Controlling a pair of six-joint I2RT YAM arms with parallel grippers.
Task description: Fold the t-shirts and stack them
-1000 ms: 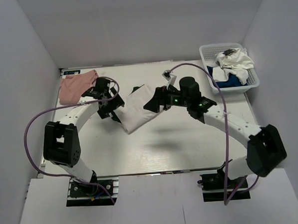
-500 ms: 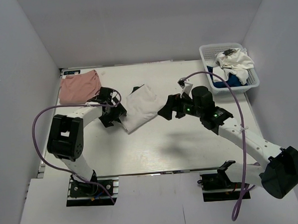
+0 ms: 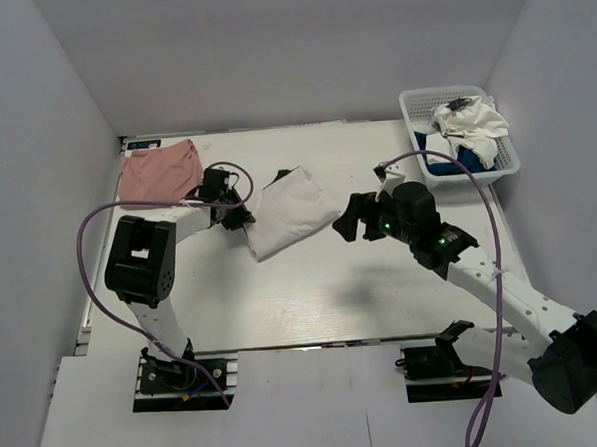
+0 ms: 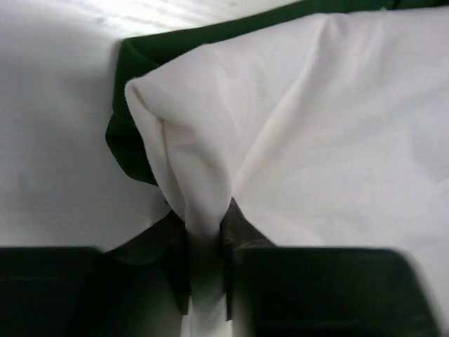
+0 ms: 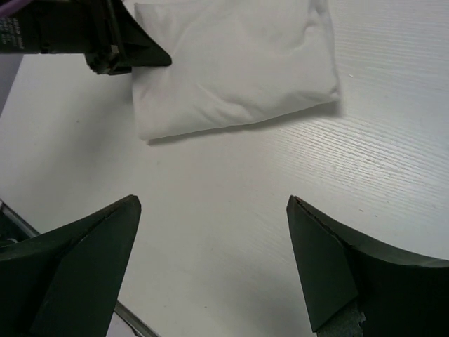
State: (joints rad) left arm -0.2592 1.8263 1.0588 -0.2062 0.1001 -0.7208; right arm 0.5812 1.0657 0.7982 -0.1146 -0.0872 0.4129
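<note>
A folded white t-shirt with dark green sleeves [image 3: 290, 212] lies mid-table, white side up; a green edge shows at its far end [image 4: 175, 42]. My left gripper [image 3: 240, 217] is shut on the shirt's left edge, a pinch of white cloth [image 4: 205, 232] squeezed between its jaws. My right gripper [image 3: 350, 219] hovers open just right of the shirt [image 5: 231, 63], nothing between its fingers [image 5: 98, 253]. A folded salmon-pink t-shirt [image 3: 158, 172] lies at the back left. A white t-shirt [image 3: 469, 126] and a blue one [image 3: 455, 161] are heaped in the basket.
The white lattice basket [image 3: 506, 168] stands at the back right corner of the table. Purple cables loop from both arms [image 3: 89, 244]. The table's near edge runs in front of the arm bases [image 3: 315, 345].
My left gripper slid to the shirt's left edge and closed on the cloth. My right arm drew back to the right, away from the shirt, still open.
</note>
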